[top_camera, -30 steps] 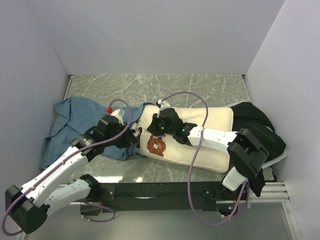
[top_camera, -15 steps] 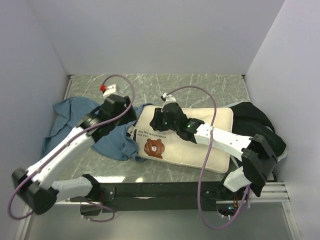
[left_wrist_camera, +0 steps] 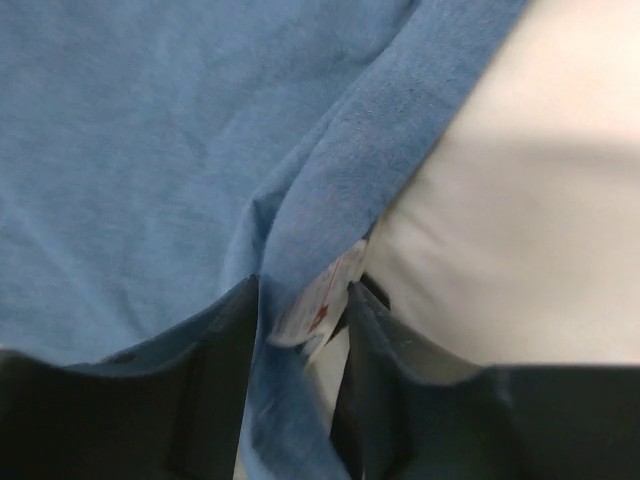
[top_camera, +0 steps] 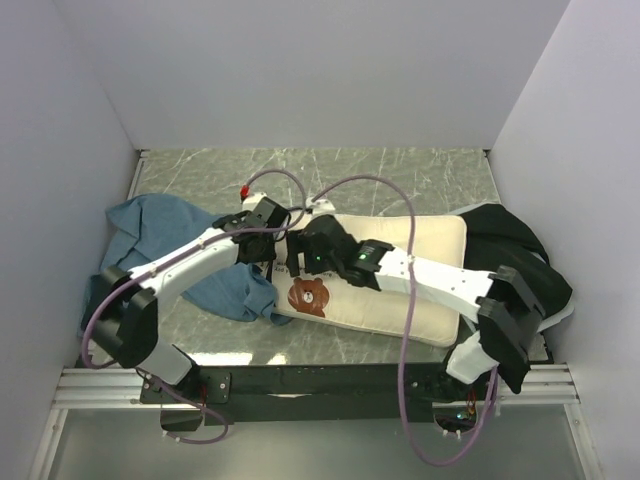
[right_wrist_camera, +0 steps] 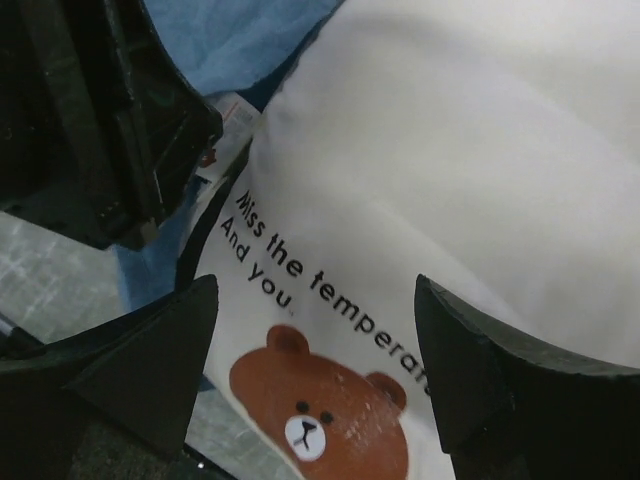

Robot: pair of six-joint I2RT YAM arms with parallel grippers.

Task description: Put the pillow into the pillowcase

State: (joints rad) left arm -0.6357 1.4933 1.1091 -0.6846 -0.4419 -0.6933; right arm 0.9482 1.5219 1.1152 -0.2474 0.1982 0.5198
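Note:
The cream-white pillow (top_camera: 410,265) lies across the table's middle, its brown bear print (top_camera: 312,295) at the left end. The dusty-blue pillowcase (top_camera: 150,230) is crumpled to its left, with an edge lapping the pillow's left end. My left gripper (top_camera: 278,248) is at that end. In the left wrist view, my left gripper (left_wrist_camera: 303,295) is closing on a fold of the pillowcase (left_wrist_camera: 130,150) hem, with the pillow's small tag (left_wrist_camera: 322,300) also between the jaws. My right gripper (right_wrist_camera: 315,300) hangs open just above the pillow (right_wrist_camera: 460,150), astride the dark text and bear face (right_wrist_camera: 320,420).
A black fabric bundle (top_camera: 520,255) lies at the pillow's right end against the right wall. White walls close in the marbled table (top_camera: 400,175) on three sides. Both grippers are crowded together over the pillow's left end.
My left arm moved lower at the pillow's left end, where its jaws widened and then narrowed on the hem. My right gripper went from shut to wide open.

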